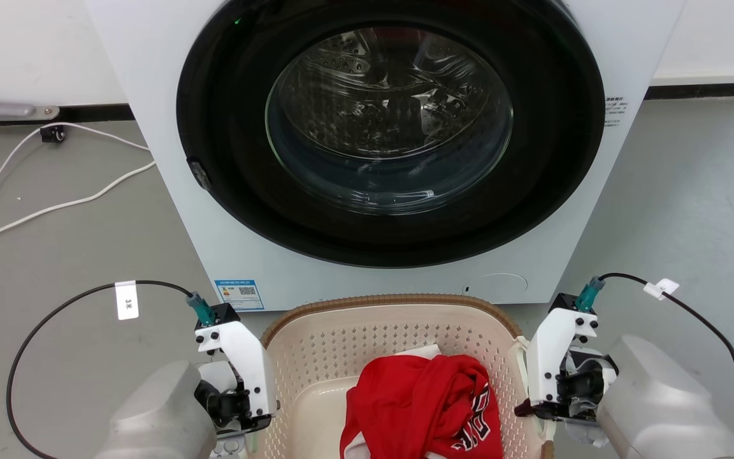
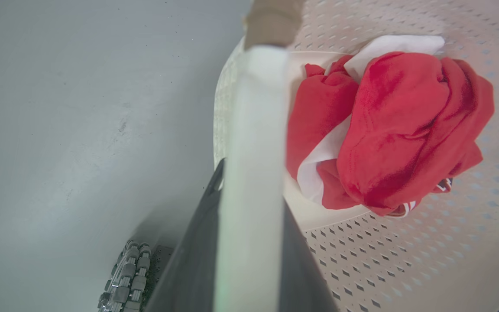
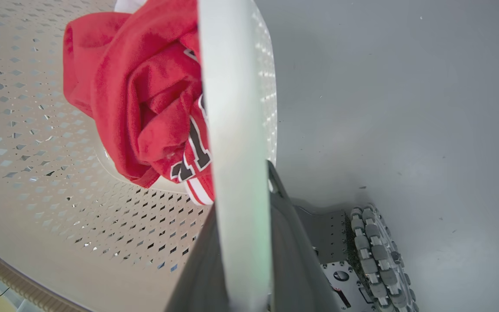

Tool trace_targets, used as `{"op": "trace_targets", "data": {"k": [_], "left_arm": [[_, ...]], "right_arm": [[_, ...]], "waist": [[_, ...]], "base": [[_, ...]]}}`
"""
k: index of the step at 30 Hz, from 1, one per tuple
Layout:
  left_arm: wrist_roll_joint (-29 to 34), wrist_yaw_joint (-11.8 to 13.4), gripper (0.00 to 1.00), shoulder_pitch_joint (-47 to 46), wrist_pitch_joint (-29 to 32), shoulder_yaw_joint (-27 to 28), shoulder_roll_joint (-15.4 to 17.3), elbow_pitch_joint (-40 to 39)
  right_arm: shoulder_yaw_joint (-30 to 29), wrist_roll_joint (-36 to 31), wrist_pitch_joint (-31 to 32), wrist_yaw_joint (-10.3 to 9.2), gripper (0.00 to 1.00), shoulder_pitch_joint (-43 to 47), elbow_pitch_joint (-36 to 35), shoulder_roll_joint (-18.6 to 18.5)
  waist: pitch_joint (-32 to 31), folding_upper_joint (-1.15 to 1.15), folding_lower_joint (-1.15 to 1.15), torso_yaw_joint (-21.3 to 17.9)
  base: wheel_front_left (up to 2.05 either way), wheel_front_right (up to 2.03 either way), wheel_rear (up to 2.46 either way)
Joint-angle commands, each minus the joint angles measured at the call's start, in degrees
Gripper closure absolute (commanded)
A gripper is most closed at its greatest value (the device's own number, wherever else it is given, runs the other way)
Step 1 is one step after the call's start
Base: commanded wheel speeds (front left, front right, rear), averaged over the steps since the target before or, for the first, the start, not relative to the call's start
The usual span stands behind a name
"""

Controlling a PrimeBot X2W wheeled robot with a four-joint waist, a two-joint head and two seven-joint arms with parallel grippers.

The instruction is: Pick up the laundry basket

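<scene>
Sitting on the grey floor just near of a white washer (image 1: 150, 64), the laundry basket (image 1: 341, 357) lies between the robot's two arms, cream and perforated with a brown woven-look rim. A crumpled red jersey (image 1: 431, 401) and a scrap of white cloth rest in its bottom. The basket's span runs left to right, with one white loop handle on each side, so each arm has its own handle and neither is nearer than the other. The left gripper (image 2: 251, 186) points down at the left handle (image 2: 254, 130), its two dark fingers set close on either side of the white band and seemingly clamped on it. The right gripper (image 3: 243, 190) mirrors this on the right handle (image 3: 232, 108). The lift looks to call for both arms rising straight up together, level. The basket's near end is cut off by the bottom edge of the head view, so its full length is unclear. The handles hide the finger pads, and it is hard to tell whether the basket's base touches the floor. Loose cables (image 1: 55, 204) trail on the floor to the far left
</scene>
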Motion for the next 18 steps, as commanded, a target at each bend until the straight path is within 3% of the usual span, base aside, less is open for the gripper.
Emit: {"op": "trace_targets", "data": {"k": [1,18], "left_arm": [[-0.80,-0.59,1.00,-0.59,-0.43,0.08,-0.36,-0.21],[-1.63,-0.60,1.00,-0.93,-0.70,-0.80,-0.57,0.03]], "right_arm": [[-0.64,0.03,0.23,0.47,1.00,0.62,-0.14,0.62],[-3.50,-2.31,0.12,0.47,1.00,0.47,-0.14,0.86]], "waist": [[-0.04,0.00,0.00,0.00],[-0.07,0.00,0.00,-0.19]], "base": [[0.00,0.00,0.00],[0.00,0.00,0.00]]}}
